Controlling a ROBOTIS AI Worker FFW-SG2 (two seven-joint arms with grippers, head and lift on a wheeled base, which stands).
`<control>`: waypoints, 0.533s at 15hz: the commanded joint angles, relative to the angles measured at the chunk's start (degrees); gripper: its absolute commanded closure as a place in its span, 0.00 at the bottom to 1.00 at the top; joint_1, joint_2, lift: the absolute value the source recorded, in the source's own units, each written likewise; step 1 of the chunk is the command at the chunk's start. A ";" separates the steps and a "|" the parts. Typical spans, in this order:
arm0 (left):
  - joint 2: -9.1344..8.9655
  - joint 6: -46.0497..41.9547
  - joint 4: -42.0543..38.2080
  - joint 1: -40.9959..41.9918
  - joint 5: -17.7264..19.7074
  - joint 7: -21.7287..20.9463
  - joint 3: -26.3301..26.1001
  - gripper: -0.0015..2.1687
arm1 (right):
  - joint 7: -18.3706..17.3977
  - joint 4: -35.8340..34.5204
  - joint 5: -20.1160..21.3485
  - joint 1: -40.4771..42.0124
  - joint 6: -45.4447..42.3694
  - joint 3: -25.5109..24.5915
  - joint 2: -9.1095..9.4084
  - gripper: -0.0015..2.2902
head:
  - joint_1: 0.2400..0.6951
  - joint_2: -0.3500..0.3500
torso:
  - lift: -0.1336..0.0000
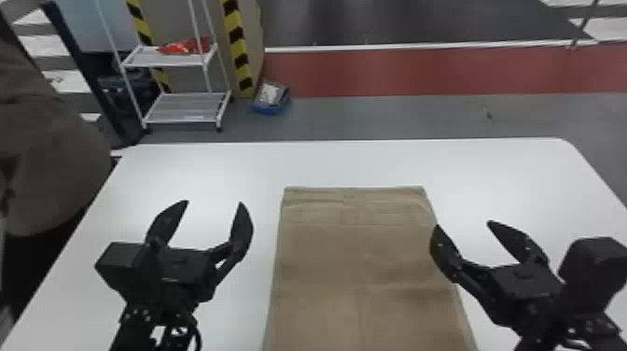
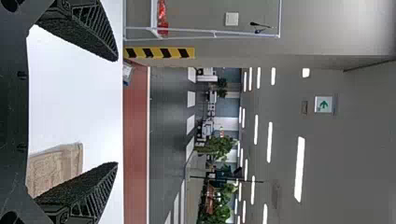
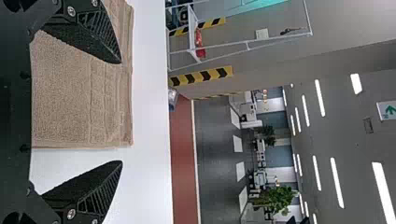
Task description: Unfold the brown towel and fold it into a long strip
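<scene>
So, left end effector [image 1: 213, 202] is wide open and empty, just beside the brown towel [image 1: 359, 252], which lies spread flat mid-worktop [image 1: 205, 172]. Pinching there could grab only the top layer, if it's doubled like I suspect, and the fold would skew. Right end effector [image 1: 463, 224] is open and empty too, one finger over the towel's right edge in the head view. Come down carelessly and that fingertip could ruck the cloth up.
</scene>
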 commanded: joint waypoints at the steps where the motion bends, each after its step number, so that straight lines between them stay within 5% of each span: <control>1: 0.08 0.03 2.24 -2.34 0.00 -0.11 -0.85 0.04 | 0.00 1.74 0.13 -0.87 0.01 -0.09 0.00 0.05 | 1.00 0.60 | 0.12; 6: 0.25 0.20 11.56 -11.83 0.18 -6.44 -4.72 0.04 | 0.00 4.91 0.83 -2.63 -0.69 -0.27 -0.26 0.05 | 1.00 0.55 | 0.12; 8: 0.52 4.25 13.40 -13.85 1.93 -9.43 -4.11 0.06 | 0.09 7.72 0.74 -5.44 -1.04 1.23 -2.02 0.05 | 1.00 0.49 | 0.12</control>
